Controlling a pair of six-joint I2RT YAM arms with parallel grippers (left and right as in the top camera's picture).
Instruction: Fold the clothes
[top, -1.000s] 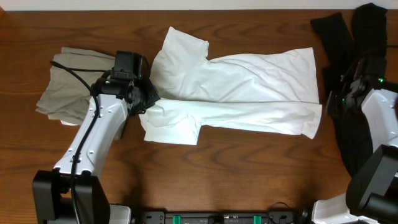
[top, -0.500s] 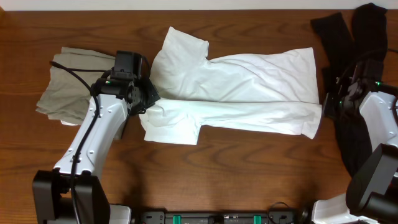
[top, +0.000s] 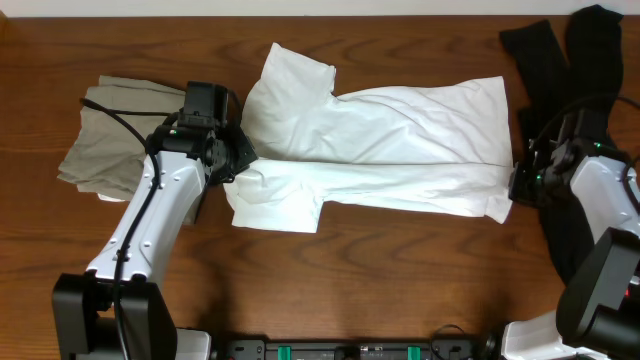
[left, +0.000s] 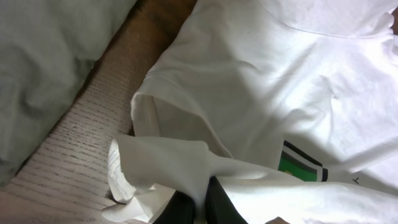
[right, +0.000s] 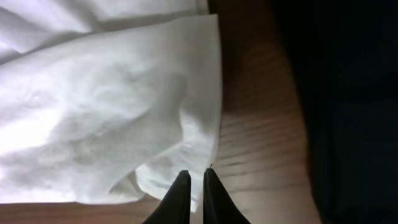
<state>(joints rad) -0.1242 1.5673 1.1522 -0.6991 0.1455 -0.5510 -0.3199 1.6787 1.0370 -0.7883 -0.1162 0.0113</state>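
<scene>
Pinching the white T-shirt (top: 400, 140), the left hand (top: 238, 163) angles rightward, arm extended.

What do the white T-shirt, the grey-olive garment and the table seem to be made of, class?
White T-shirt: probably cotton knit, matte; soft creases, limp drape. Grey-olive garment: similar soft matte fabric, rumpled; fibre unclear. Table: wood or wood-look laminate, slight sheen, dark brown grain lines.

The T-shirt (top: 400, 150) lies between the left garment (top: 110, 150) and, perhaps touching, the right garment (top: 580, 40).
</scene>
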